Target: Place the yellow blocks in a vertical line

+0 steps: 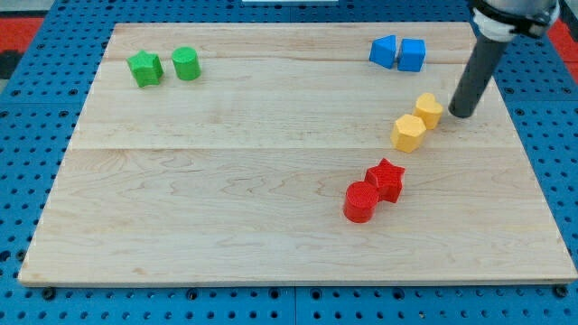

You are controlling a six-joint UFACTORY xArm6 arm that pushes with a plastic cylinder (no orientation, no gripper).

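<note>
Two yellow blocks sit at the view's right of the wooden board (226,181). The upper yellow block (429,109) touches the lower, larger yellow block (408,133), which lies down and to the left of it, so the pair runs diagonally. My tip (462,114) rests on the board just to the right of the upper yellow block, a small gap apart. The dark rod rises from it toward the view's top right.
A red star block (386,178) and a red cylinder (361,201) touch each other below the yellow pair. Two blue blocks (397,53) stand at the top right. A green star (144,68) and a green cylinder (186,63) stand at the top left.
</note>
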